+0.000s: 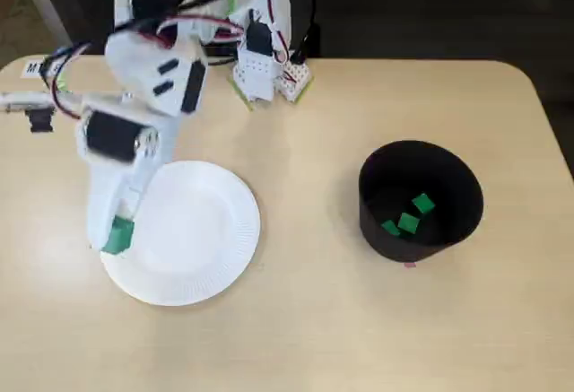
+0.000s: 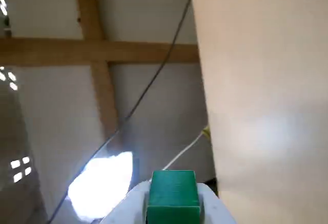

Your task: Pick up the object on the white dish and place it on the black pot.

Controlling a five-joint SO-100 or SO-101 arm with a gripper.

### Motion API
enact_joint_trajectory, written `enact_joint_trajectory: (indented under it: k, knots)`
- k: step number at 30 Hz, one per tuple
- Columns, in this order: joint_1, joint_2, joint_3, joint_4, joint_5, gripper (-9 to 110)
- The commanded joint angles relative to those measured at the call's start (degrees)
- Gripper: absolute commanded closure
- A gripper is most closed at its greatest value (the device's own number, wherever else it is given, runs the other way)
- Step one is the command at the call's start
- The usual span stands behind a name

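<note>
A small green cube [image 1: 117, 233] sits between the white fingers of my gripper [image 1: 115, 236], over the left rim of the white dish [image 1: 193, 230]. The gripper looks shut on it. The cube is off the dish. The rest of the dish is bare. In the wrist view the cube [image 2: 172, 193] fills the bottom centre, set against a white finger [image 2: 210, 206]. The black pot [image 1: 377, 230] stands apart at the right of the table, with three similar green cubes [image 1: 409, 222] inside it.
The arm's white foot with red wires [image 1: 265, 74] stands at the back of the table. A white label [image 1: 34, 67] lies at the far left. Bare tabletop [image 1: 305, 230] separates dish and pot.
</note>
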Motion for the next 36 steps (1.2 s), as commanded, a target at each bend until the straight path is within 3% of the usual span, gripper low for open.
enact_joint_trajectory:
  k: [1, 12, 21, 28, 36]
  knots:
    - [-3.1, 8.4, 0.5, -5.5, 1.1, 102]
    - [-25.8, 31.6, 28.5, -24.1, -0.6, 102]
    - [-46.5, 35.9, 53.4, -30.4, -6.2, 102]
    - [-52.6, 31.9, 64.3, -31.8, -7.6, 102]
    - [-55.5, 23.2, 64.6, -30.1, -11.4, 102]
